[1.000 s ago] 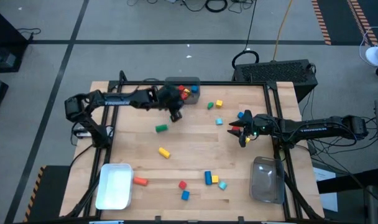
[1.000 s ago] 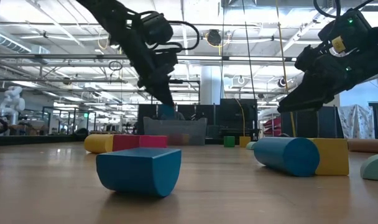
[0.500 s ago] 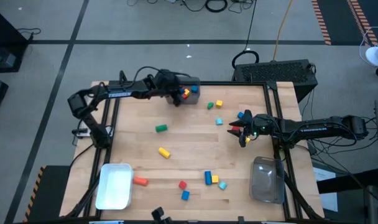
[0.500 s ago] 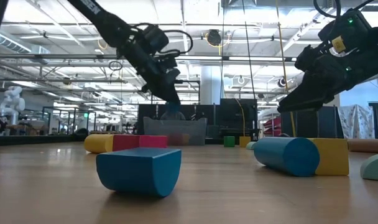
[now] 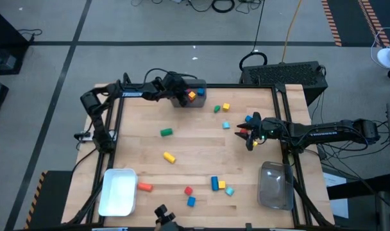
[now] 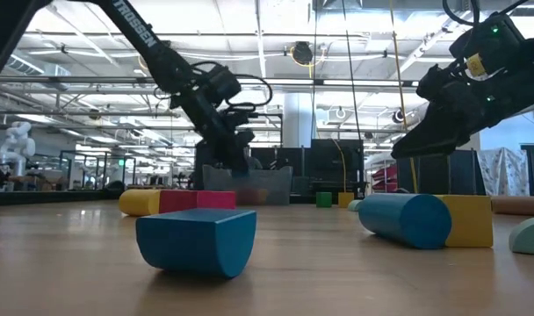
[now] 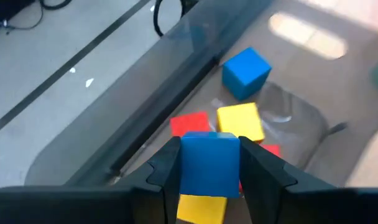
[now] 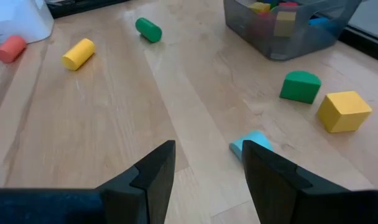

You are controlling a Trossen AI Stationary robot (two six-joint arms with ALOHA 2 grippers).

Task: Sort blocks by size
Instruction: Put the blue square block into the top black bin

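A blue block (image 7: 209,163) is being gripped between the jaws of the left gripper (image 7: 209,171) and held over the grey bin (image 5: 196,101) at the far edge of the surface (image 5: 201,151), apparently so that it can be dropped among the blocks already collected there. The right gripper (image 8: 207,163) is being kept low over the right side of the surface, jaws parted and empty, with a cyan block (image 8: 252,144) lying just ahead of them. Loose blocks are being left scattered across the surface. The bin's contents, a blue cube (image 7: 245,73), a yellow one (image 7: 240,122) and a red one (image 7: 190,123), are being shown most clearly by the left wrist view. The gripped block is being hidden from the high view by the arm.
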